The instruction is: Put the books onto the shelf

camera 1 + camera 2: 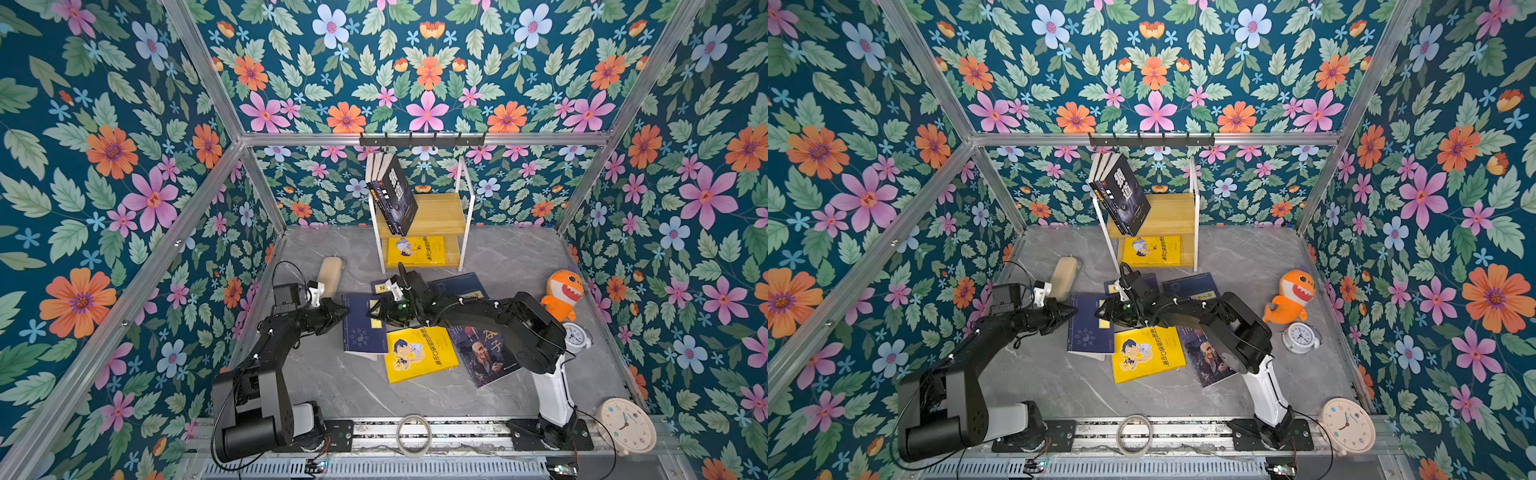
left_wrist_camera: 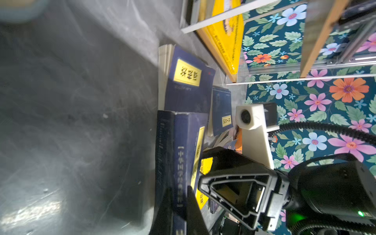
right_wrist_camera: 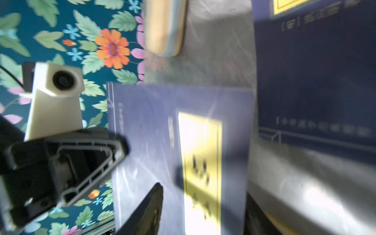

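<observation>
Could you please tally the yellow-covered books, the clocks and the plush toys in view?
Yellow-covered books: 2 (shelved yellow book, tabletop yellow book)
Clocks: 2 (alarm clock, round clock)
Plush toys: 1 (orange shark)
Total: 5

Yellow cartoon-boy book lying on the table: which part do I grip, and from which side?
Grip the yellow book by its near edge, from the robot's side. It lies flat, cover up; its side edges seem to overlap the navy book and the portrait book, and the right gripper hangs by the far edge. Only the near edge looks free.
</observation>
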Motion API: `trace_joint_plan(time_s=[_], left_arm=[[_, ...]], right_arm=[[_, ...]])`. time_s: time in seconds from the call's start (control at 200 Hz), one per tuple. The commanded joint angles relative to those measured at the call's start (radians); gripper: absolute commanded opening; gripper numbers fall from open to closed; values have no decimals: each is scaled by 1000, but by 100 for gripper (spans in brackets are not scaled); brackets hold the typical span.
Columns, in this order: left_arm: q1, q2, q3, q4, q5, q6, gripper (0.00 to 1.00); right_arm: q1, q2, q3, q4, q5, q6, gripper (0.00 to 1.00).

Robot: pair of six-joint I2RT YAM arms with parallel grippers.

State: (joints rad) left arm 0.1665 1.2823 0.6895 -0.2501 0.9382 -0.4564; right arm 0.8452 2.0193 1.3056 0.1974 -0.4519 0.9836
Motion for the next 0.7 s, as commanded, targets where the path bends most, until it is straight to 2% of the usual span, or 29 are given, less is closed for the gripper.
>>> trace_joint_plan(time_s=[0.0, 0.065, 0.17, 0.28, 0.48, 0.695], left_arm=[[2, -4, 73, -47, 7, 67, 0], [1, 17, 151, -108, 22, 97, 0], [-4, 24, 243, -112, 43, 88, 0], [-33, -14, 309, -29, 1, 72, 0], [-123, -103, 364, 153, -33, 84, 0], [-175, -111, 353, 292, 17, 17, 0]], right_arm=[[-12, -84, -64, 58, 35, -4, 66], [-18, -160, -133, 86, 62, -4, 69], [-20, -294, -239, 128, 130, -37, 72], [-21, -424, -300, 116, 182, -98, 73], [-21, -569, -413, 244, 258, -163, 75], [-22, -642, -415, 311, 247, -286, 79]])
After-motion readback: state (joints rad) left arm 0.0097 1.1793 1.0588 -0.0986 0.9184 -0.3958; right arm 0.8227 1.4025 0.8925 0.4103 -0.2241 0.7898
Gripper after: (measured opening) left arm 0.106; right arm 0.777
